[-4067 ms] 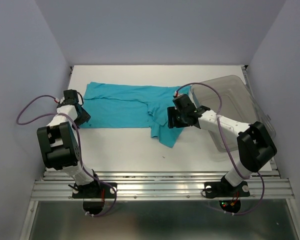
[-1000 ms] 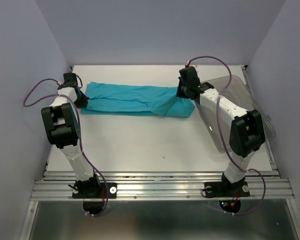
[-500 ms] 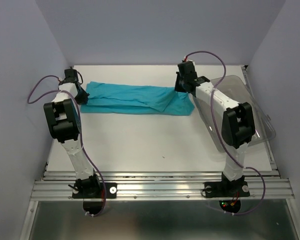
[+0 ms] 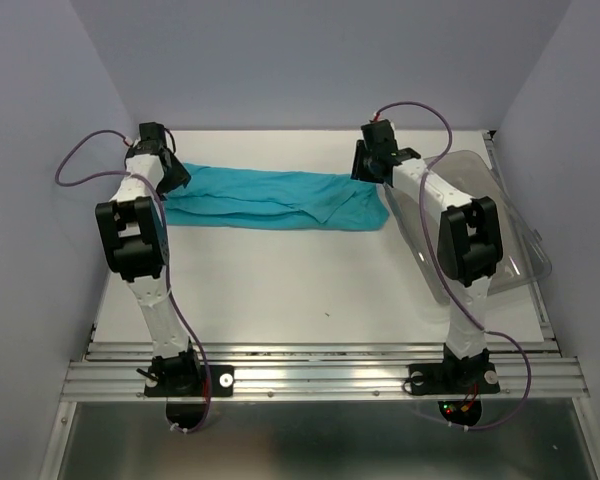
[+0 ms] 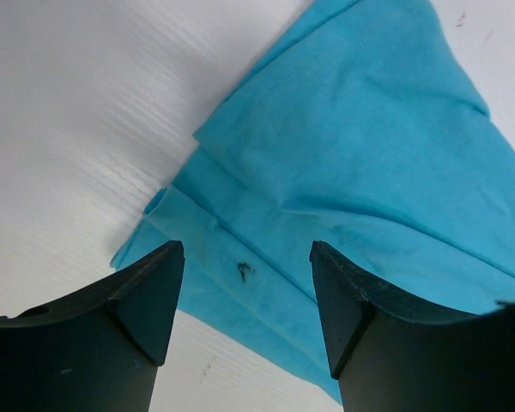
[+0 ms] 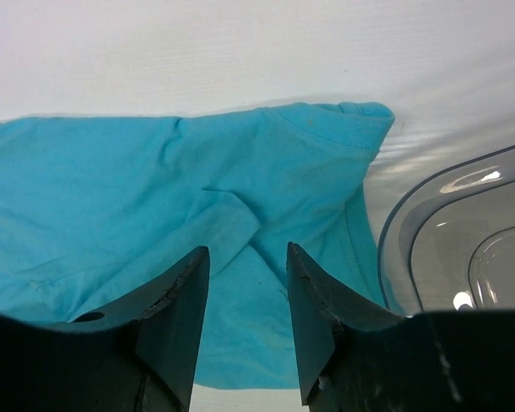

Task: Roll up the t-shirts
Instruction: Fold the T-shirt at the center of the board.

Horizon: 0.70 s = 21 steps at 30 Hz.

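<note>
One plain teal-turquoise short-sleeved t-shirt (image 4: 270,200) lies folded into a long band running left to right across the far part of the white table (image 4: 280,290). At its left end the left gripper (image 5: 245,249) hovers with jaws spread wide and nothing between them. At its right end the right gripper (image 6: 247,253) hovers with a narrower gap, also empty. Just right of the shirt sits a clear grey-tinted plastic bin (image 4: 515,225).

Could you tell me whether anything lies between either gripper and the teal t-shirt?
Nothing visible does. The left gripper hangs open over one end of the t-shirt, the right gripper open over the other; the clear bin sits aside.
</note>
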Available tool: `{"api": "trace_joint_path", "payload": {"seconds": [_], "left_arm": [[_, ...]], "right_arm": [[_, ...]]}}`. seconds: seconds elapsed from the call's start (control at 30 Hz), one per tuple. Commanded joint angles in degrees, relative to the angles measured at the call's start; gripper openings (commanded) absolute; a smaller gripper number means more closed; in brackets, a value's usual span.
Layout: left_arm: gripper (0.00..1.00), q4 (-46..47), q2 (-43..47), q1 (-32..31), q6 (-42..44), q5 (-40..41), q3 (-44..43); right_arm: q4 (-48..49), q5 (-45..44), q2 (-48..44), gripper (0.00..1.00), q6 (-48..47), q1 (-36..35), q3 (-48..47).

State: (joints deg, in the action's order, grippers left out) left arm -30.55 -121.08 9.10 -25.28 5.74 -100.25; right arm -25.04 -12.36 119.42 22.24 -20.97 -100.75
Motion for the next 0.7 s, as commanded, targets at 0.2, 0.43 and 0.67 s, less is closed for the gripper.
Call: {"api": "trace_joint_path", "payload": {"seconds": [0.2,0.43,0.67], "left_arm": [[0.72,-0.75,11.64,-4.35,2.43,2.53,2.94],[0.72,2.07,15.34,-6.2,1.9,-0.64,11.82],[0.66,2.24,16.57,-8.66,1.37,-0.73,15.95]], "right_arm": [[1.39,14.53,-3.93,0.47,4.12,0.14,8.18],[5.08,21.58,-2.52,0.48,6.32,0.14,10.75],[5.7,25.01,0.2,0.48,7.29,0.14,8.73]]}}
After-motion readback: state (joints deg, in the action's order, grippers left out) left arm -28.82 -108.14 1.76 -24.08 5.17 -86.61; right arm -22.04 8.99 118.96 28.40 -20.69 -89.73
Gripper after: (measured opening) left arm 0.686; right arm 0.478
